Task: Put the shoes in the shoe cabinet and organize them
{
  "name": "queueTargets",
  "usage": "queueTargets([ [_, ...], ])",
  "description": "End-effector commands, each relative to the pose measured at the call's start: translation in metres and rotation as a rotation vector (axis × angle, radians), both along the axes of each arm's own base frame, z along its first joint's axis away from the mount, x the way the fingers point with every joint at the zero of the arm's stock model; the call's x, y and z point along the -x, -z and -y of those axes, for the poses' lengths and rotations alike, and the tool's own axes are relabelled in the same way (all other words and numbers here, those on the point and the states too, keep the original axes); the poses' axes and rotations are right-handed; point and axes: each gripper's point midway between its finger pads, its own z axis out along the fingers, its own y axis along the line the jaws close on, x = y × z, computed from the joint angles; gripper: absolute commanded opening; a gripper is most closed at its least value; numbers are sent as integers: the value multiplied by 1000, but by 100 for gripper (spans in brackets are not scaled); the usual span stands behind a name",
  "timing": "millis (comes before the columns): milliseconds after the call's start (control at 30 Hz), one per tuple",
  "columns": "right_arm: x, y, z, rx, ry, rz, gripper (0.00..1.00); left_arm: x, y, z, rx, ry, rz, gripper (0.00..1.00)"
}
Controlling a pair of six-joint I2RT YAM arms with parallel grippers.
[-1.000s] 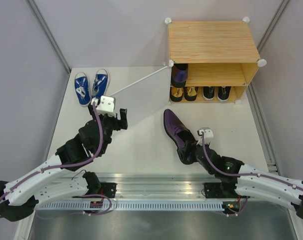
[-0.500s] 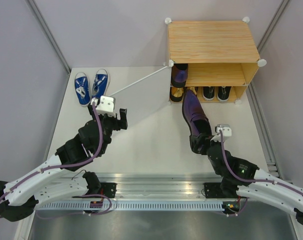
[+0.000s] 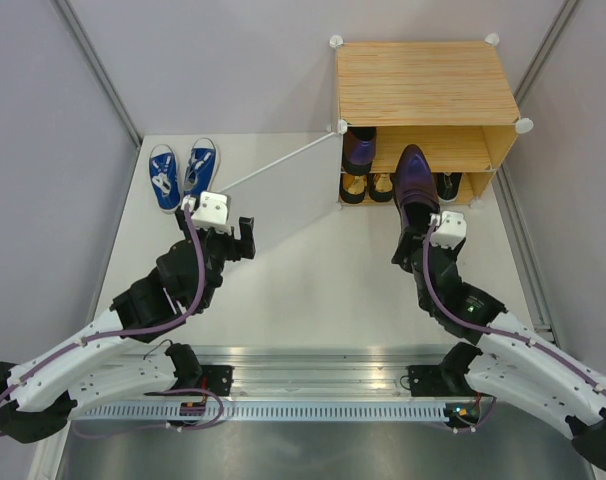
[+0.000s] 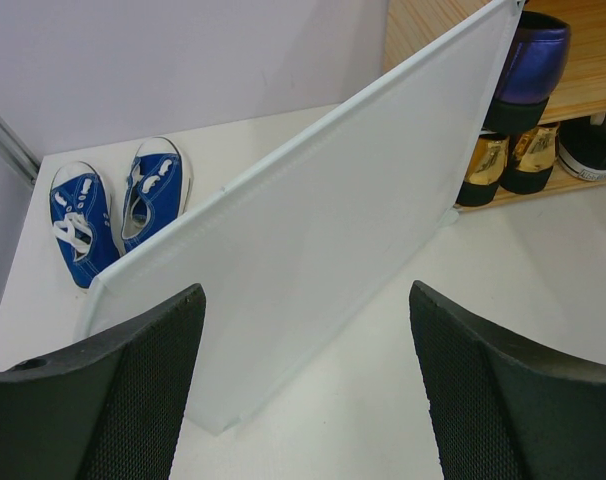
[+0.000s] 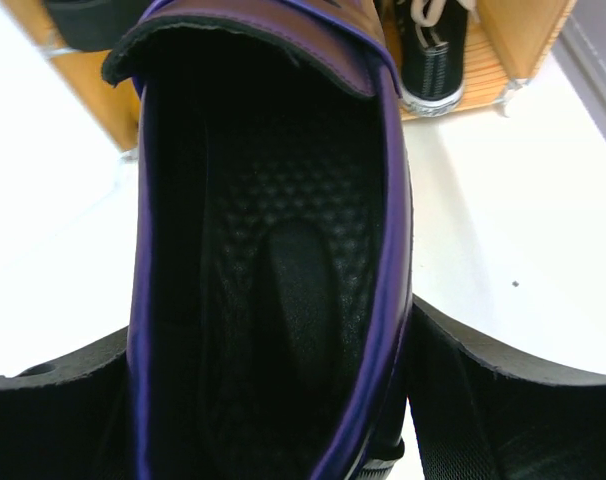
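My right gripper [image 3: 414, 247] is clamped on the heel of the purple dress shoe [image 3: 416, 185], toe at the shoe cabinet [image 3: 423, 80] front (its mate [image 3: 359, 148] sits on the upper shelf). My left gripper [image 4: 303, 385] is spread wide and empty, facing the white door panel [image 4: 313, 230].

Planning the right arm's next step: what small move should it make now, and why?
Probably ease the purple shoe forward onto the upper shelf beside its mate: the right end effector grips its heel, its toe points at the shoe cabinet, and bare wood shows there.
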Motion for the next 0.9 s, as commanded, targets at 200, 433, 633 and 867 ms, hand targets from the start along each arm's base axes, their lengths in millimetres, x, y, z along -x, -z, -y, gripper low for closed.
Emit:
queueTargets([
  [200, -67, -97, 6, -107, -39, 214, 1, -1, -5, 1, -5, 6, 14, 86],
  [433, -118, -113, 12, -100, -39, 242, 1, 1, -8, -2, 6, 9, 20, 87],
  [633, -167, -118, 19, -77, -35, 243, 1, 1, -8, 0, 4, 19, 19, 87],
  [867, -212, -125, 22, -47, -20, 257, 1, 2, -10, 0, 15, 23, 21, 88],
])
